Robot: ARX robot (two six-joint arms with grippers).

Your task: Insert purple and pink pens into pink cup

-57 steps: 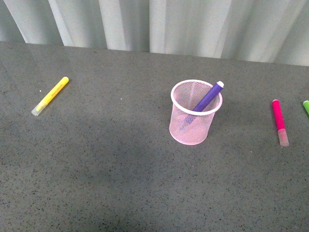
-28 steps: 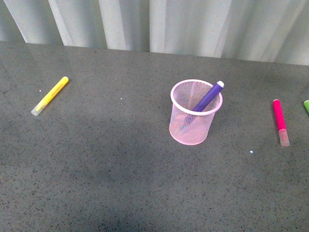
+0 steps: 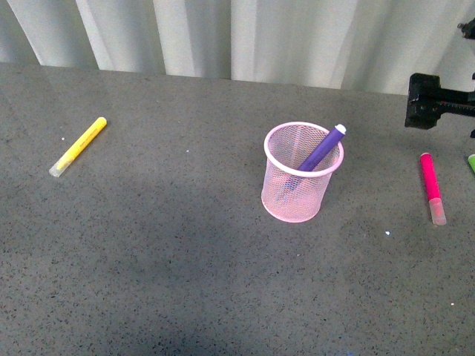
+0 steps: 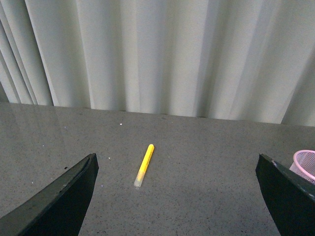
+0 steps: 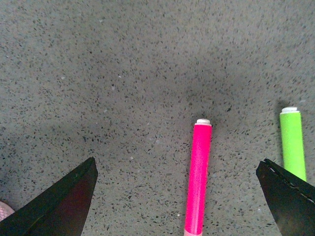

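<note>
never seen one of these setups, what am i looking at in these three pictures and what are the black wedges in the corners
This is a two-armed robot at a grey table. The wide picture comes from a camera on its body, looking forward; the other two come from cameras on its wrists. The black wedges are the fingers of each end effector. The left end effector is open and empty, facing a yellow marker. The right end effector is open and empty, above a pink pen with a green marker beside it. In the wide picture a pink cup stands mid-table with a purple pen leaning inside it. The black piece at the right edge is part of the right arm.
</note>
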